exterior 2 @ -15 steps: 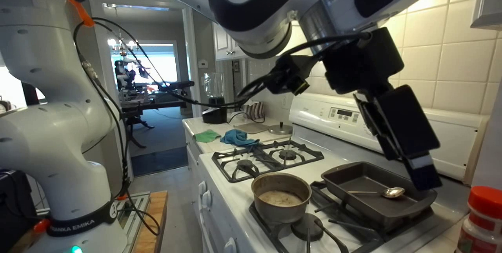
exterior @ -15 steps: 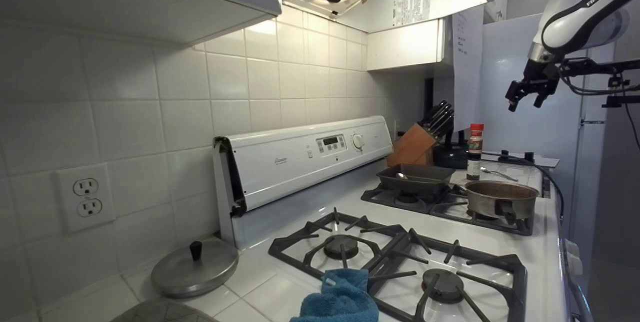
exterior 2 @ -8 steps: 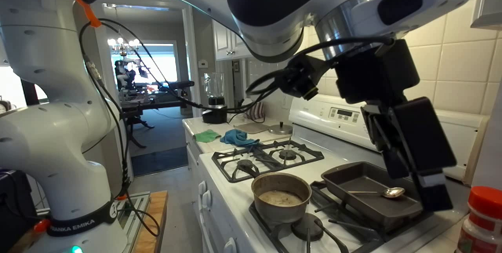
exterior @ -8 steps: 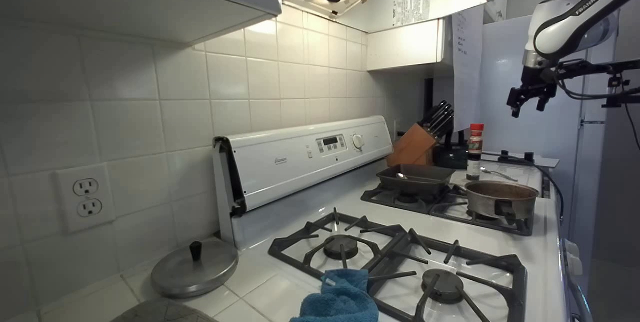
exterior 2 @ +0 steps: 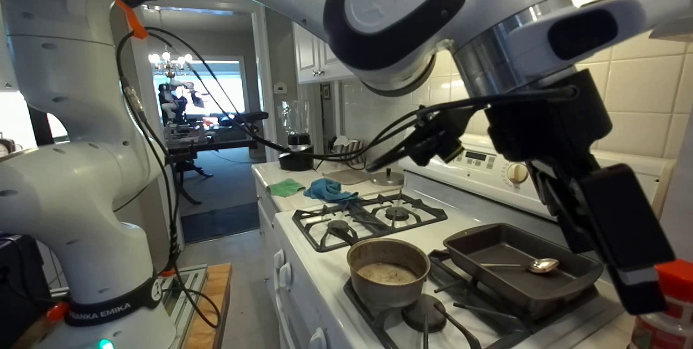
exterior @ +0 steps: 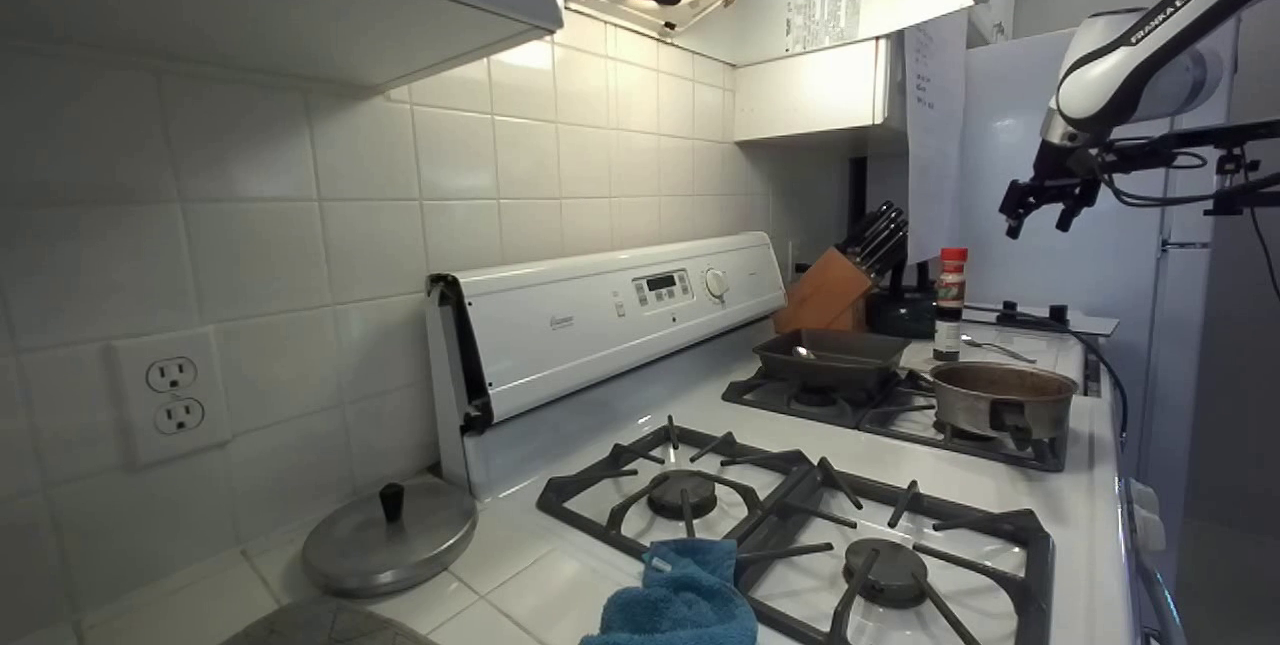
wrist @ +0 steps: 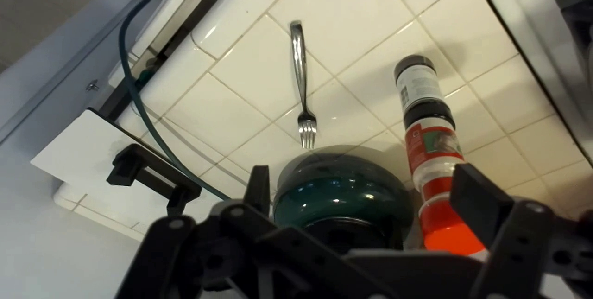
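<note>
Your gripper (exterior: 1038,225) hangs in the air above the tiled counter (wrist: 343,2), its jaws standing wide, with the two fingers (wrist: 257,187) well apart in the wrist view. Nearest to it is the red-capped shaker (wrist: 435,150), upright on top of a dark jar (wrist: 419,86); you have that pair on the counter, near the edge that meets the stove (exterior: 780,430). In an exterior view you can see air between your fingertips and the red cap. Through the space between the fingers, a glossy, dark green vessel (wrist: 340,187) also shows, standing on the same counter. The fork (wrist: 300,72) lies flat between the jar and the counter's front edge, tines toward the vessel. By the wall, near the vessel, stands a wooden knife block (exterior: 825,290). On the stove, a baking pan (exterior 2: 509,249) sits toward the back edge with a spoon (exterior 2: 543,266) in it, and a saucepan (exterior 2: 387,295) sits toward the front edge. Past the stove's opposite end, you have a blue towel (exterior: 690,595) against the grate and a metal lid (exterior: 390,550) near the wall.
</note>
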`<state>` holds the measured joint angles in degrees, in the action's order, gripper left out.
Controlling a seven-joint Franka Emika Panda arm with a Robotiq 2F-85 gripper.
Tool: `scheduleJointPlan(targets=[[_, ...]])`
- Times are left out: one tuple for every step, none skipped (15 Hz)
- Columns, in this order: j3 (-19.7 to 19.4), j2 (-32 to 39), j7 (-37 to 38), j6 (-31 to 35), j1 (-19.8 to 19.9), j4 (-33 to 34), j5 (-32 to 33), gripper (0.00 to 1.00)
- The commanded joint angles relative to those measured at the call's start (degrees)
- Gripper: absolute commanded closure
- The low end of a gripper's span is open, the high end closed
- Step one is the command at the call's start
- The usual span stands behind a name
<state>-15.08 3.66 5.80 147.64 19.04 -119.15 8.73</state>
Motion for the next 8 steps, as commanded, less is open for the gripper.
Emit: scheduleJointPlan(targets=[[-0.12,4.55,-6.83,4.95,-0.12,2.91,-7.90,0.00],[0.11,5.25,-8.16,5.98,-0.04,3.32,-9.27,0.00],[0.43,6.22,-9.85,7.26,0.13,3.98,-10.66,0.00],[0.80,7.07,-11.48,8.27,0.33,4.59,-12.03,0.00],[1.10,7.76,-12.67,8.96,0.44,5.22,-12.92,0.00],[1.50,8.50,-13.98,9.77,0.63,5.80,-13.98,0.00],[1.89,9.20,-14.94,10.19,0.76,6.54,-14.80,0.00],[2.45,9.86,-16.21,10.24,1.00,7.23,-15.88,0.00]])
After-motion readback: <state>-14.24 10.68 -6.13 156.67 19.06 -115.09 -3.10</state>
